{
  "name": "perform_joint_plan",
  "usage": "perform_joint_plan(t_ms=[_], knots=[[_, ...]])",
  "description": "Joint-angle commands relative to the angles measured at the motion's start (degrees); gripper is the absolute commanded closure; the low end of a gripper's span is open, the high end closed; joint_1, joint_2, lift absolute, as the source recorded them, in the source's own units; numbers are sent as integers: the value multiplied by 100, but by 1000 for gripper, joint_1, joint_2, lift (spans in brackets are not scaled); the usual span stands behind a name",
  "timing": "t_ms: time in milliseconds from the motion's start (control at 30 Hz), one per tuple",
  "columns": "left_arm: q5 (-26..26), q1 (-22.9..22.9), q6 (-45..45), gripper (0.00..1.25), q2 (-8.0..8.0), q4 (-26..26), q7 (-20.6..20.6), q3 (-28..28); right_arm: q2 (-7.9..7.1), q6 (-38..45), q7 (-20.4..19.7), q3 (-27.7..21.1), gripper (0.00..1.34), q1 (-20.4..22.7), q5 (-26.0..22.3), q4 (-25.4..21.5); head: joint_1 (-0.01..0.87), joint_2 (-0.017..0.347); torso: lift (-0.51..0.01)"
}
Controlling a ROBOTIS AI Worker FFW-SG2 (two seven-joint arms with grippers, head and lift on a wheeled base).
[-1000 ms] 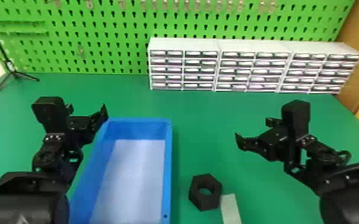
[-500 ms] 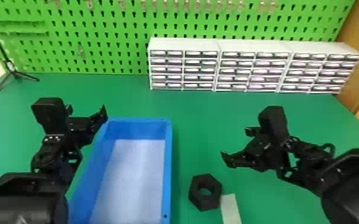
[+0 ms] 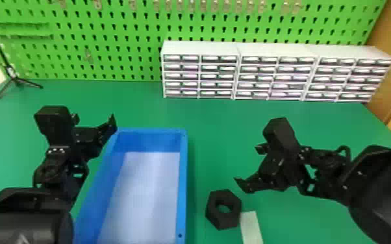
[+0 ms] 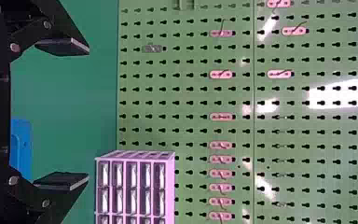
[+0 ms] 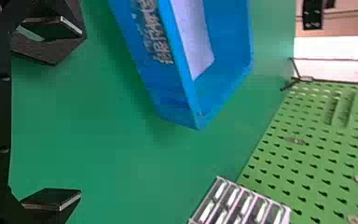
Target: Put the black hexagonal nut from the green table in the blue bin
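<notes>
The black hexagonal nut (image 3: 223,209) lies on the green table (image 3: 217,123), just right of the blue bin (image 3: 182,181). My right gripper (image 3: 248,167) hangs above and behind the nut, to its right. In the right wrist view the right gripper (image 5: 70,114) stands open with nothing between its fingers, and the nut (image 5: 56,51) is partly hidden behind one finger. My left gripper (image 3: 95,121) is parked by the bin's far left corner; in the left wrist view that gripper (image 4: 81,114) is open and holds nothing.
A pale strip (image 3: 251,227) lies beside the nut on its right. White drawer units (image 3: 201,48) line the back of the table before a green pegboard (image 3: 123,39). A small black tripod (image 3: 16,81) stands at the back left.
My right gripper has moved left, toward the robot and lower, coming closer to the nut, and its wrist has tilted. The left arm, bin and nut have kept their places.
</notes>
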Motion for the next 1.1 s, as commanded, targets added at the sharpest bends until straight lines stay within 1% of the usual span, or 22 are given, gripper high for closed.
perform_joint_plan(t_ms=[0, 100, 167, 300, 367, 467, 600, 667, 967, 1067], knots=[[-5, 4, 0, 306, 55, 0, 0, -19, -314, 40, 123, 461, 99, -285, -34, 57, 683, 28, -96], [-5, -5, 9, 306, 73, 0, 0, -19, -438, 14, 334, 584, 98, -365, 98, 66, 683, 28, -96], [-5, -5, 9, 306, 82, 0, 0, -27, -490, -22, 509, 601, 98, -365, 212, 101, 683, 28, -96], [-14, -14, 0, 306, 82, 0, 0, -27, -605, -92, 993, 619, 96, -435, 476, 180, 683, 28, -96], [-14, -23, 0, 306, 82, 0, 0, -27, -631, -92, 1230, 636, 98, -496, 581, 215, 683, 28, -96], [-32, -32, 9, 306, 82, 0, 0, -27, -657, -92, 1582, 654, 96, -575, 748, 259, 683, 28, -96], [-32, -40, 9, 306, 82, 0, 0, -27, -657, -92, 2021, 707, 96, -707, 986, 356, 683, 28, -96], [-32, -40, 9, 306, 82, 9, 0, -36, -657, -136, 2179, 742, 96, -769, 1118, 374, 683, 28, -96], [-32, -40, 9, 306, 82, 9, 0, -27, -675, -206, 2610, 953, 99, -918, 1478, 382, 683, 28, -96], [-23, -40, 9, 306, 82, 9, 0, -19, -684, -206, 2680, 988, 99, -927, 1487, 382, 683, 28, -96]])
